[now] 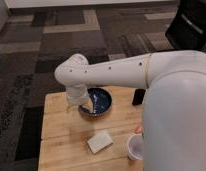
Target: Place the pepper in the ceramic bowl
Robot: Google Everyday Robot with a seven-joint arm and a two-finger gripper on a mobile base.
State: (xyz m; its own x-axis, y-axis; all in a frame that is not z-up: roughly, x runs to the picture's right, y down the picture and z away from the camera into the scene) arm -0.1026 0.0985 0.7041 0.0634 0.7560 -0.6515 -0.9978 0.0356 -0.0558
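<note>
The ceramic bowl [102,99], dark blue with pale streaks inside, stands on the wooden table [61,131] near its far edge. My gripper [82,106] hangs below the white wrist at the bowl's left rim, well above the table. The pepper [138,129] shows only as a small orange tip at the right, beside my white arm, which hides most of it. The pepper is well apart from the gripper.
A white cup [135,146] stands at the front right, just below the pepper. A pale flat block [100,141] lies in front of the bowl. A small black rectangular object [138,96] lies right of the bowl. My arm [121,70] spans the table's back. Carpet surrounds the table.
</note>
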